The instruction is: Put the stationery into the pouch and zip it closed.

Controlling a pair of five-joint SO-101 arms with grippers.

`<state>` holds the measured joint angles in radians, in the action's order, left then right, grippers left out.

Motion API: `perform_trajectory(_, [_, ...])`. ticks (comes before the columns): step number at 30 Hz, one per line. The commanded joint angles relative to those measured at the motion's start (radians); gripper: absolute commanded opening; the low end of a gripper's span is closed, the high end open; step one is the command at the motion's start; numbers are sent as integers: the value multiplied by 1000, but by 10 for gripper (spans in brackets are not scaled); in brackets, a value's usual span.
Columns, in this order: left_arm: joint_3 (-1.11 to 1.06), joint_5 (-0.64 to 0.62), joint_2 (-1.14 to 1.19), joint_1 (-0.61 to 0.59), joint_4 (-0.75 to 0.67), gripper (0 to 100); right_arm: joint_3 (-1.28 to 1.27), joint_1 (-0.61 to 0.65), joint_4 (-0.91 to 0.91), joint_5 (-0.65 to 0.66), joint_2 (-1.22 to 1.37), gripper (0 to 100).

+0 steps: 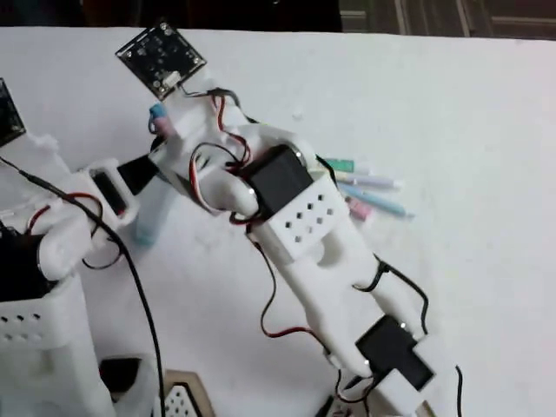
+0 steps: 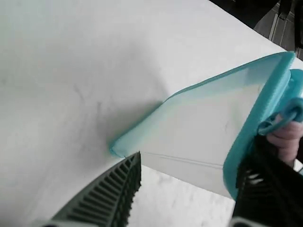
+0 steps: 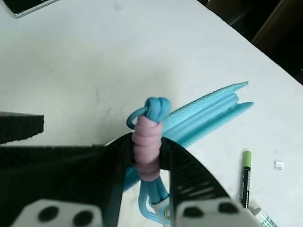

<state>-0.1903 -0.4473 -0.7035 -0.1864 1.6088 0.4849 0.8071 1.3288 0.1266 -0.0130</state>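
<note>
The translucent pouch [image 2: 199,142] with teal edges lies on the white table, in the high view [image 1: 153,213] beneath the two grippers. My left gripper [image 2: 189,165] is open, one black finger [image 2: 118,189] on each side of the pouch. My right gripper [image 3: 147,146] is shut on the pink zipper pull [image 3: 146,142], which has a blue cord loop [image 3: 154,108]; the gripper sits at the pouch's end [image 1: 165,130]. The teal zipper edge [image 3: 208,111] runs away from it. Several pens [image 1: 369,187] lie on the table beside the right arm, a green one [image 3: 246,172] among them.
The right arm [image 1: 330,261] stretches diagonally across the table's middle, with red and black cables [image 1: 269,295] hanging from it. The left arm's base [image 1: 43,339] stands at the near left. A dark flat board sits on the right arm, over the table's far side.
</note>
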Motion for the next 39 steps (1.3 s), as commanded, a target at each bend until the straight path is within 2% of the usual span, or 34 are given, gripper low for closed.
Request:
perform_trajectory(1, [-32, 25, 47, 4, -3, 321, 41, -5, -10, 8, -21, 17])
perform_trajectory(7, [-34, 57, 48, 8, -3, 317, 41, -5, -12, 8, -21, 17])
perform_trajectory(11, [-60, 63, 48, 8, -11, 232, 41, -5, -12, 8, -21, 17])
perform_trajectory(18, [-152, 255, 47, 7, -58, 124, 68, -18, -12, 8, -19, 17])
perform_trajectory(32, [-163, 281, 47, 4, -58, 120, 163, -205, -12, 0, -21, 17])
perform_trajectory(35, [-153, 385, 42, 4, -51, 120, 163, -226, -12, 0, -21, 17])
perform_trajectory(39, [-89, 631, 39, 2, -6, 55, 186, -243, -4, 2, -22, 17])
